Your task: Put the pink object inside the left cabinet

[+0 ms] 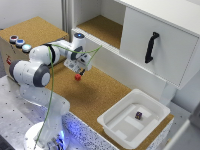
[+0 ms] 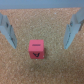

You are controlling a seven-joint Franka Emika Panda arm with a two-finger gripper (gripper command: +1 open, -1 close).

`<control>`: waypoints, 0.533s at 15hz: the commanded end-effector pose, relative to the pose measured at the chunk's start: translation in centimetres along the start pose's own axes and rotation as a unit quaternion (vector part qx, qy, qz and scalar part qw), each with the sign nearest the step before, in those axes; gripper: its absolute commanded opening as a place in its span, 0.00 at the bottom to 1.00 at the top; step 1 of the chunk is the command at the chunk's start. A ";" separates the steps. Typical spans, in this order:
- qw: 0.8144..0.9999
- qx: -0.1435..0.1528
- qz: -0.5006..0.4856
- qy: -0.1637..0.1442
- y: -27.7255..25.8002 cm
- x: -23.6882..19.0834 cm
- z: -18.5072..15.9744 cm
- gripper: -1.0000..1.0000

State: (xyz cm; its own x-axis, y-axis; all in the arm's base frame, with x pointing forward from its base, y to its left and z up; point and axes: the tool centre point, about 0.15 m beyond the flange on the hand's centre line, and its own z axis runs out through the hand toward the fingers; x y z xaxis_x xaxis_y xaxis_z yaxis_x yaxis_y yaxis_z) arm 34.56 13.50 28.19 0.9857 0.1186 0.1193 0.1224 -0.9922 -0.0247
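The pink object (image 1: 78, 77) (image 2: 36, 49) is a tiny reddish-pink cube lying on the cork counter. My gripper (image 1: 80, 69) (image 2: 40, 31) hangs well above it, open, with a finger on each side and clear gaps between the fingers (image 2: 72, 32) and the cube. The left cabinet (image 1: 102, 27) is the open white-walled compartment with a cork floor, behind the gripper and a little toward the exterior view's right.
A white door with a black handle (image 1: 151, 47) closes the section toward the exterior view's right. A white tray (image 1: 150, 104) on the counter holds a small dark purple cube (image 1: 138, 115). A box with coloured buttons (image 1: 19, 42) stands at the exterior view's left.
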 end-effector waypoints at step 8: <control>0.999 -0.017 0.037 0.028 0.1 2.6 7.0 1.00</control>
State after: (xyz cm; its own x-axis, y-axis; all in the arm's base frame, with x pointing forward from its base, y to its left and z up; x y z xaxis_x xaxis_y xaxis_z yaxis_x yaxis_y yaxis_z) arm 34.54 13.98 24.55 0.9779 0.0543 0.2020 0.0519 -0.9985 0.0175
